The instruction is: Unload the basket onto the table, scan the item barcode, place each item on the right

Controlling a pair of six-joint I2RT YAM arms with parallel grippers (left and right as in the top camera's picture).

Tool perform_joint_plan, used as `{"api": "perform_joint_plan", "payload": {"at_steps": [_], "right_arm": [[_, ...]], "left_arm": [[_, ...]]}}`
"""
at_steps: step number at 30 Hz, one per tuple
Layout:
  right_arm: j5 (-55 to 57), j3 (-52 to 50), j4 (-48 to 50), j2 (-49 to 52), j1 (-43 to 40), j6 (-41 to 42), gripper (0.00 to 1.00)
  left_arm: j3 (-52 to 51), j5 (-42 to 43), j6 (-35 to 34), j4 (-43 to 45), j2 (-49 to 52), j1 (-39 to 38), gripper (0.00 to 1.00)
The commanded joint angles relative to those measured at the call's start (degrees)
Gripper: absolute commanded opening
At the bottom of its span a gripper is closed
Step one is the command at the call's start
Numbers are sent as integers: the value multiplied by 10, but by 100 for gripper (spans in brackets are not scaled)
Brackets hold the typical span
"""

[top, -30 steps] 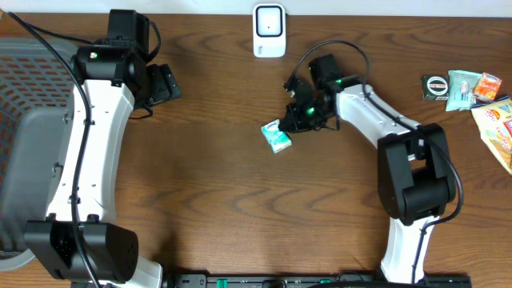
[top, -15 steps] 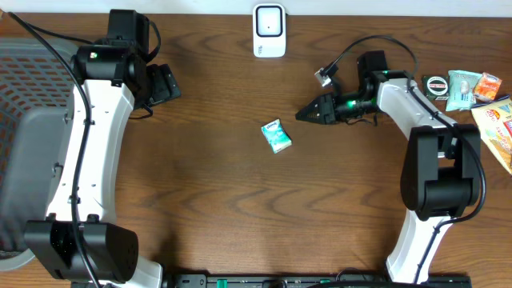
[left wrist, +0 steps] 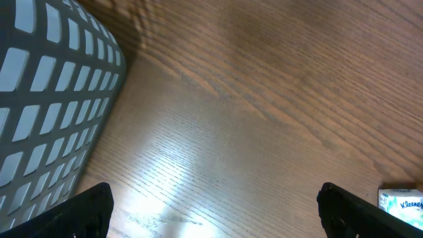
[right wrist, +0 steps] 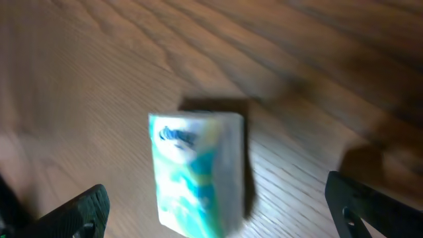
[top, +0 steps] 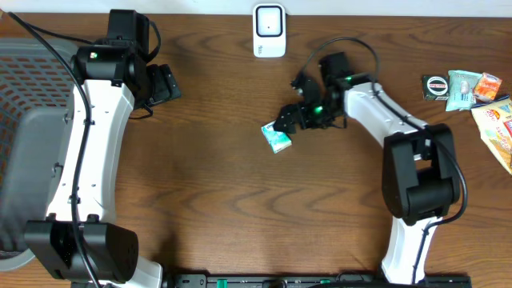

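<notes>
Right gripper (top: pixel 290 122) had swung out toward 3 o'clock with jaws closed. It is now back at the tissue pack (top: pixel 276 136), jaws wide. Pack hasn't budged: flat on the worktop (top: pixel 224 216) near centre, at 6 o'clock from the scanner (top: pixel 270 30). Right wrist view shows it between the spread fingers, no contact visible. Reads as a fresh approach to grasp; nothing lifted, barcode not yet presented. Left gripper (top: pixel 164 84) parked at 10 o'clock by the basket (top: pixel 24 96), jaws wide, empty.
</notes>
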Motion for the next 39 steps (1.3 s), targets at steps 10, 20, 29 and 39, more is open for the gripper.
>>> {"api": "perform_joint_plan", "payload": {"at_steps": [10, 20, 29, 39], "right_arm": [[143, 0, 4, -19, 51, 78, 54], [105, 0, 3, -18, 51, 77, 55], [104, 0, 2, -18, 66, 77, 49], [120, 0, 1, 6, 74, 83, 44]], "left_arm": [[1, -9, 1, -2, 3, 2, 98], [1, -9, 1, -2, 3, 2, 98], [1, -9, 1, -2, 3, 2, 98], [1, -9, 1, -2, 3, 2, 98]]}}
